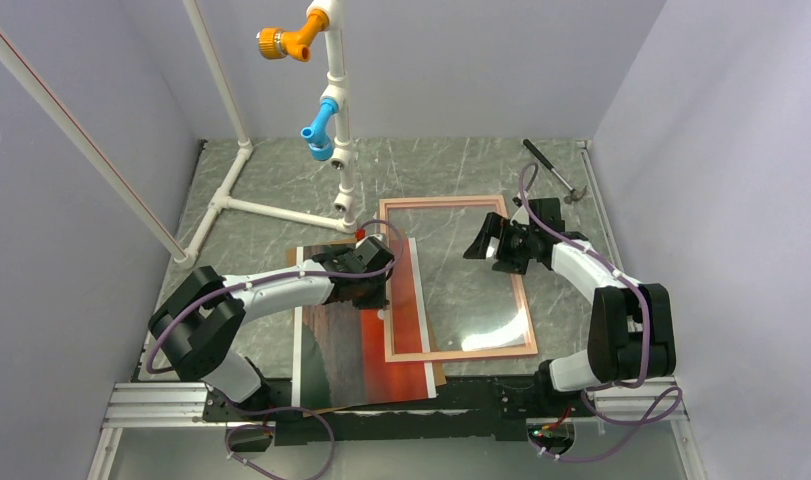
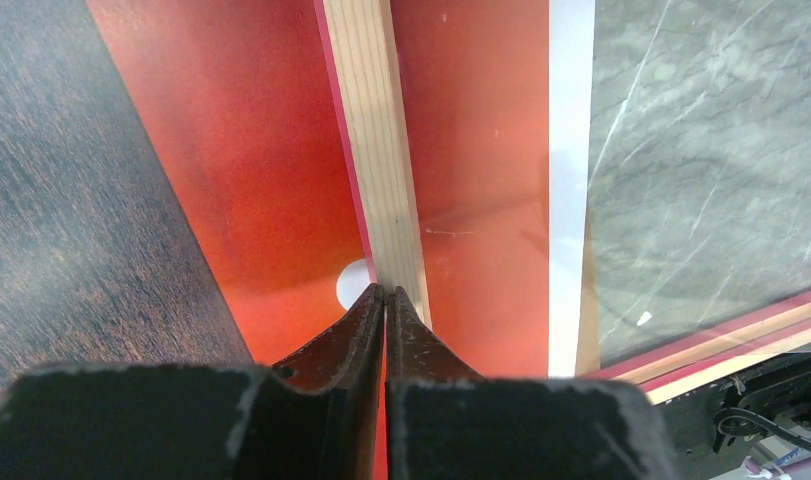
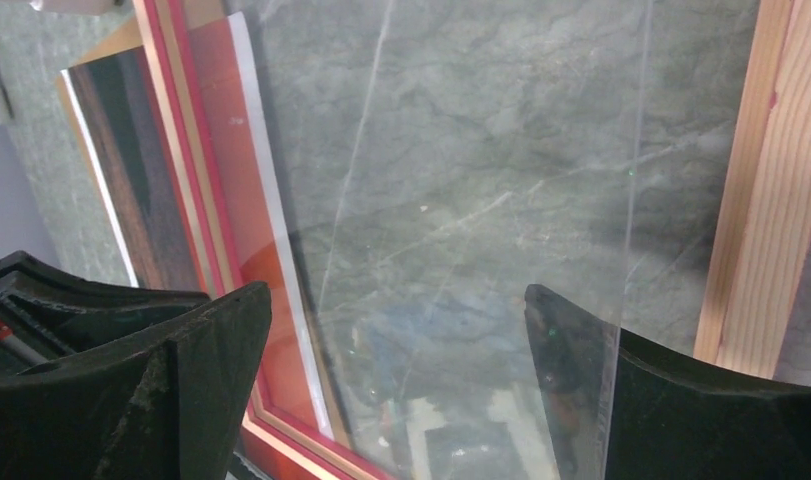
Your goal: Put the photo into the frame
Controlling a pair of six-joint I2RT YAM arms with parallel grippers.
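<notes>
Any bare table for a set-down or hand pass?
Free: marble beyond the frame up to the back wall, pipe stand to hammer. Crowded: centre, photo under frame's left rail, left end effector shut there, right end effector open at frame.

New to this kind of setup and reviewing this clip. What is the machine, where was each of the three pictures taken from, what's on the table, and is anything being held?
These are two robot arms bolted at the near edge of a grey marbled table. The wide picture comes from a fixed camera above and behind them. Each of the other two comes from a camera on one wrist, looking past that arm's own claw.

On the table lie the frame, pale wood side up with clear glazing, and the photo, a sunset print lying face up with its right part under the frame's left rail. A white pipe stand and a hammer sit further back.

The left claw is shut, its tips at that rail beside the print's white sun. Nothing shows between them. The right claw is open at the glazing's edge, one finger under the clear sheet, holding nothing.
</notes>
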